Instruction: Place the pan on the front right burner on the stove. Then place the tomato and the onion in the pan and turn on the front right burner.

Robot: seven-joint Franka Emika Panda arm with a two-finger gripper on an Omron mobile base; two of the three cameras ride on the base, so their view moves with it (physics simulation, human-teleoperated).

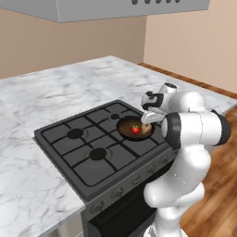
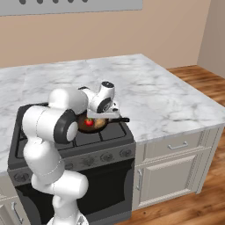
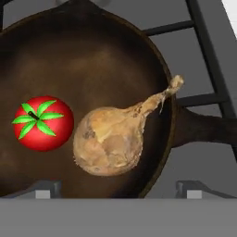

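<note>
in the hand view, the tomato [image 3: 42,123] is seen at the left, resting on the floor of the pan [image 3: 92,60] with its green top facing up. just to its right, touching or nearly touching it, the onion [image 3: 113,141] is laid on its side, its pointed stem stretched toward the pan's right rim. further right, the pan's handle [image 3: 203,130] is seen running out over the black grate bars of the stove [image 3: 194,46].

the gripper's 2 fingertips [image 3: 44,190] are seen low in this view, set wide apart on either side of the onion, with nothing pinched between them.

in the left base view, the stove [image 1: 69,152] is set into a marble counter [image 1: 28,106]; the pan [image 1: 134,127] is seated on the front right burner, with the tomato [image 1: 135,129] inside it, and the gripper [image 1: 149,118] is held just above the pan's right side.

in the right base view, the pan [image 2: 92,124] is partly hidden behind the arm, and its handle [image 2: 119,118] is pointed right.
</note>
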